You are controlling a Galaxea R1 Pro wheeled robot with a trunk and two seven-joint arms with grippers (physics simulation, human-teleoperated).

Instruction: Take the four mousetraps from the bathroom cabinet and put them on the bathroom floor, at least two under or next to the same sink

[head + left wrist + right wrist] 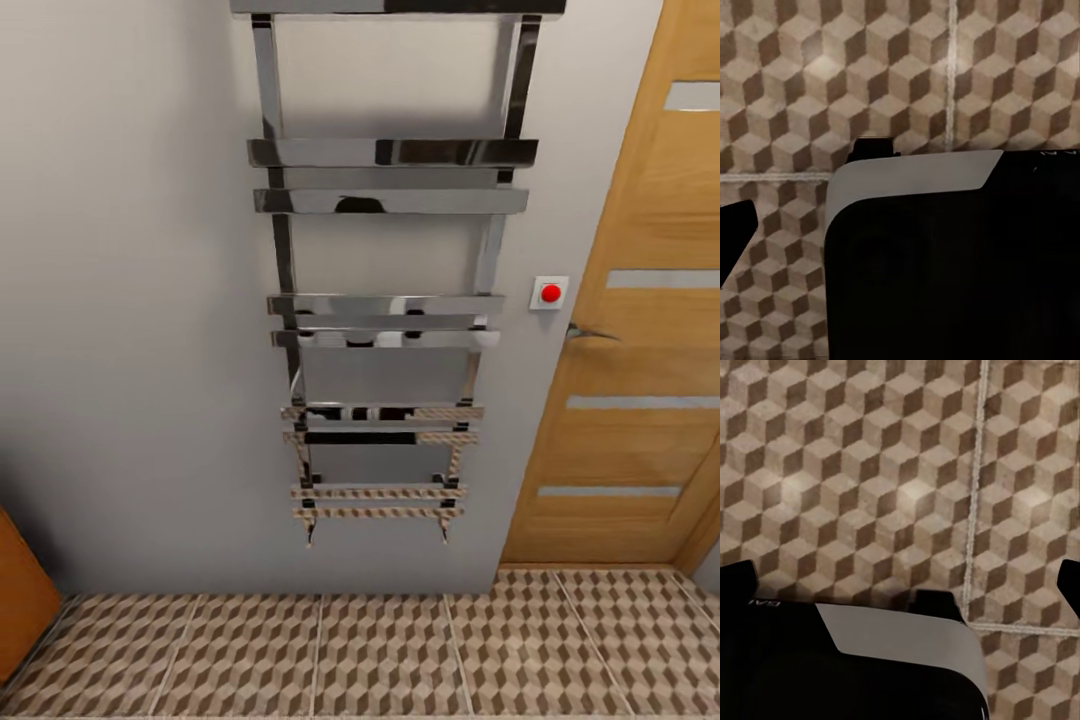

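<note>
Cube-patterned bathroom floor; one chrome towel rail, one wooden door.

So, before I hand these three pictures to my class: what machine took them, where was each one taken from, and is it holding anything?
It is a simulated wheeled robot with two arms. The big picture comes from its head camera, facing a grey wall with a chrome towel rail, a wooden door and a red button. An orange-brown edge shows at the lower left. The other two come from cameras near each arm's fingers, looking down at the bathroom floor, cube-patterned tiles, past the robot's own dark body. No mousetraps appear, and nothing can be seen held.
</note>
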